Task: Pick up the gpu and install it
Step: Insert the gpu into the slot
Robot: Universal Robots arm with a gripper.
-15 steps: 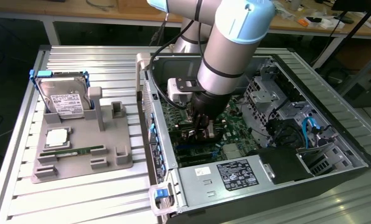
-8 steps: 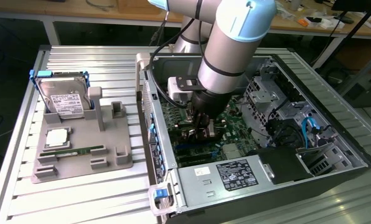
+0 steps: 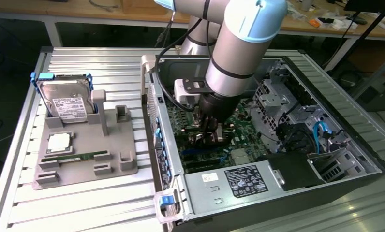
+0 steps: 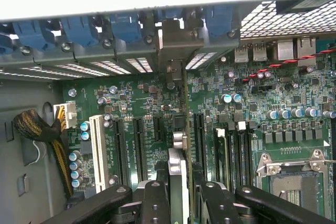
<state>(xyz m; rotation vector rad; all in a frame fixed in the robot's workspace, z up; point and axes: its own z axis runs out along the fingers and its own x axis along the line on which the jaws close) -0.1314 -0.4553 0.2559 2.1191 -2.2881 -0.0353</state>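
My gripper point(image 3: 211, 136) is down inside the open computer case point(image 3: 347, 101), over the green motherboard point(image 3: 244, 128). In the wrist view the gpu point(image 4: 178, 153) shows edge-on as a thin upright card between my two black fingers point(image 4: 156, 203), and my gripper point(image 4: 181, 195) is shut on it. Its silver bracket point(image 4: 172, 45) stands at the case's rear wall, among the blue slot clips point(image 4: 79, 29). The card's lower edge lies along a black expansion slot point(image 4: 199, 129); I cannot tell whether it is seated.
A grey parts tray point(image 3: 118, 166) lies on the exterior view's left of the case, holding a hard drive point(image 3: 66, 104), a processor point(image 3: 58, 141) and a RAM stick point(image 3: 73, 157). The power supply point(image 3: 244, 181), drive cage point(image 3: 289, 96), white slot point(image 4: 97, 150) and cable bundle point(image 4: 37, 127) crowd the case.
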